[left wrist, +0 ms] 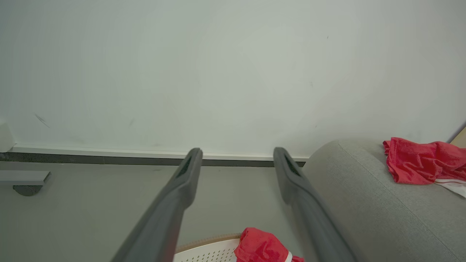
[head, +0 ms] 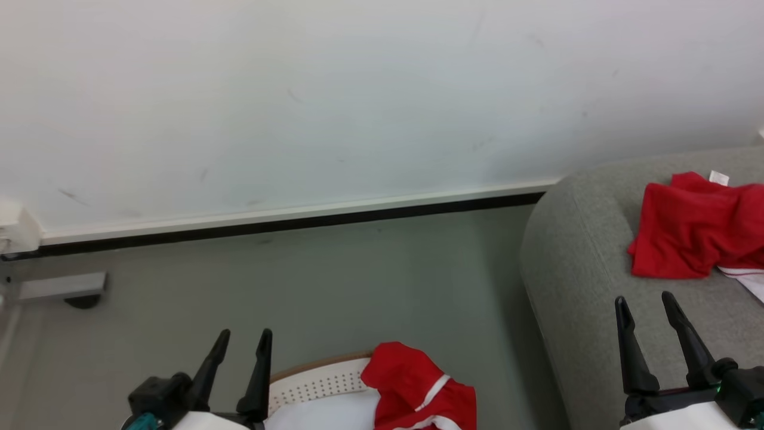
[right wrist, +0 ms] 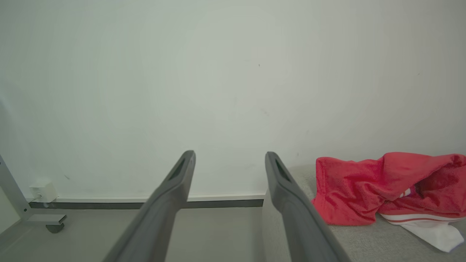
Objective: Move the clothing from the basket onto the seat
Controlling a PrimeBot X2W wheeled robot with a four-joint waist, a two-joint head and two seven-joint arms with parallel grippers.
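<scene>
**Between basket and seat: one piece lies delivered, one waits to be fetched**

Across the head view, your left gripper (head: 245, 334) hangs just left of the basket (head: 322, 362), fingers spread wide with nothing between them. Your right gripper (head: 644, 298) hovers over the near part of the seat (head: 573, 257), likewise released and empty. A red garment (head: 412, 382) with a white stripe bunches up at the basket's right rim, and the picture's bottom edge cuts off its lower part. A red heap (head: 686, 233) with a small white tag lies on the seat, close to its rounded left end.

Along the left wrist view, you look past the parted fingers at the wall. The red garment sits low between them, on the brown rim.

Along the right wrist view, the open fingers point at the wall, and the red heap rests on the seat just to their right, white fabric trailing from under it.

You are, by the look of it, between transfers, with the reach into the basket not yet begun. The next move calls for bending down and bringing an open gripper over the bunched fabric. Pinch a thick fold, not a loose edge, so the piece lifts clear of the rim before you swing it towards the seat.
</scene>
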